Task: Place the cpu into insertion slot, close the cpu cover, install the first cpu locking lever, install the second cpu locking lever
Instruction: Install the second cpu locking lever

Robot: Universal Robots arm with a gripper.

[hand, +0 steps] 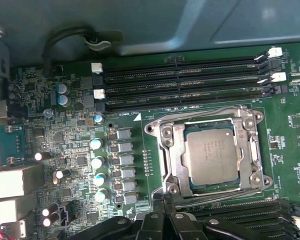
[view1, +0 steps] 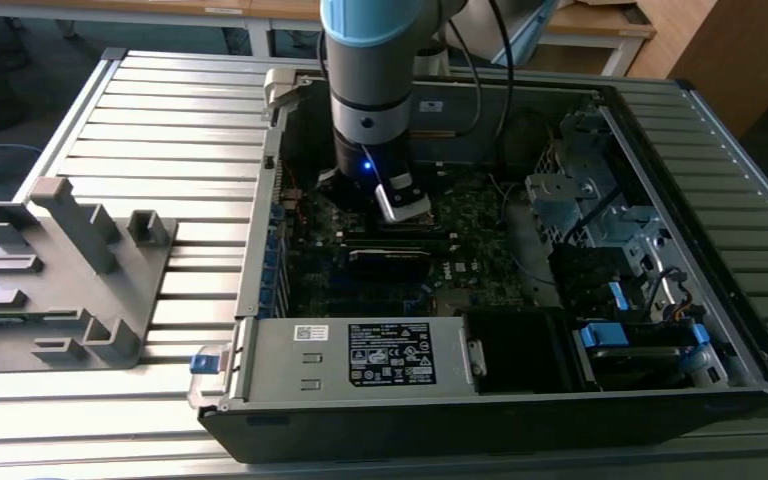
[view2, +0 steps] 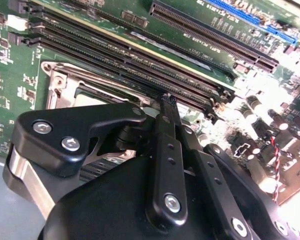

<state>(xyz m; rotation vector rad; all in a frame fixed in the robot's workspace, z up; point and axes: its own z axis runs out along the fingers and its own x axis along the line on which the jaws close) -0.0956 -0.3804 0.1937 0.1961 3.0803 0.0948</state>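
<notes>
In the first wrist view the cpu (hand: 212, 155) lies flat in the insertion slot (hand: 166, 186), its silver-grey face up. The cpu cover (hand: 172, 152) is down around it, and the chip shows through the cover's window. A thin wire locking lever (hand: 205, 111) runs along the slot's side by the far memory slots. Another lever (hand: 225, 196) lies along the opposite side. My gripper (hand: 165, 200) is shut, its black fingertips (view2: 168, 101) together at that edge of the slot (view2: 60, 87). I cannot tell whether they touch the lever.
The arm (view1: 371, 90) reaches down into an open computer case (view1: 704, 130) lying on a slatted metal table (view1: 157, 110). Long memory slots (hand: 185, 75) flank the socket. A white-labelled power-supply box (view1: 357, 355) fills the near side. A grey fixture (view1: 71, 270) stands at the exterior view's left.
</notes>
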